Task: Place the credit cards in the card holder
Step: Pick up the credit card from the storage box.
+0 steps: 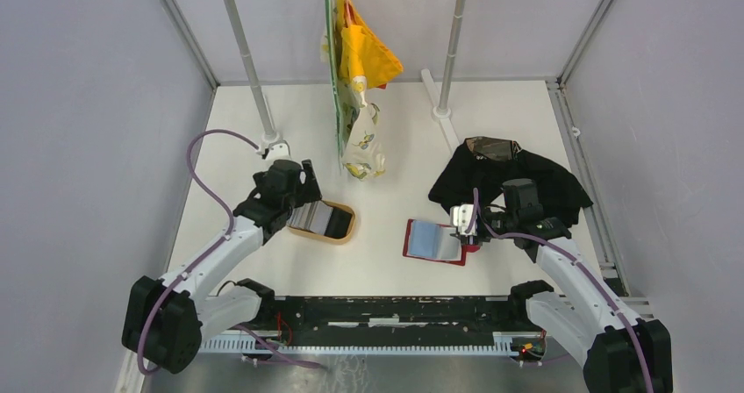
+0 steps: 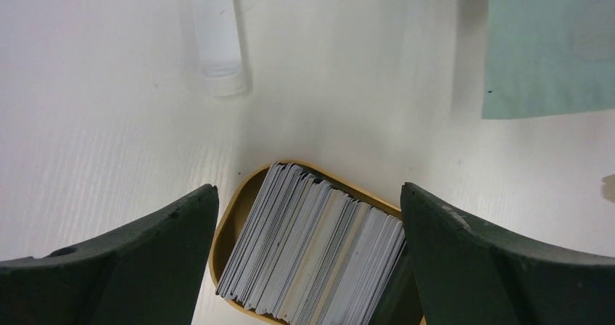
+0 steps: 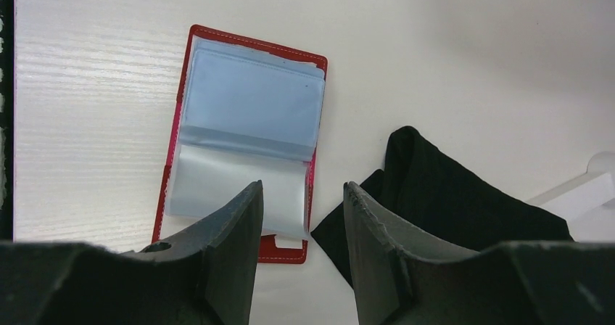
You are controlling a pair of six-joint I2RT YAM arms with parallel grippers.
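The credit cards (image 2: 312, 252) stand on edge as a thick grey and silvery stack in a tan oval tray (image 2: 230, 220). They also show in the top view (image 1: 320, 218). My left gripper (image 2: 308, 188) is open and empty, its jaws wide to either side of the stack above the tray; in the top view it (image 1: 301, 207) sits at the tray's left end. The card holder (image 3: 246, 114), a red wallet, lies open on the table with its clear sleeves up (image 1: 434, 241). My right gripper (image 3: 302, 185) is open and empty, just above the wallet's right edge (image 1: 465, 232).
A black cloth (image 1: 513, 178) lies just right of the wallet and shows in the right wrist view (image 3: 450, 194). Yellow and patterned fabric (image 1: 360, 68) hangs from a rail at the back centre. Two white posts (image 1: 254, 77) (image 1: 449, 51) stand behind.
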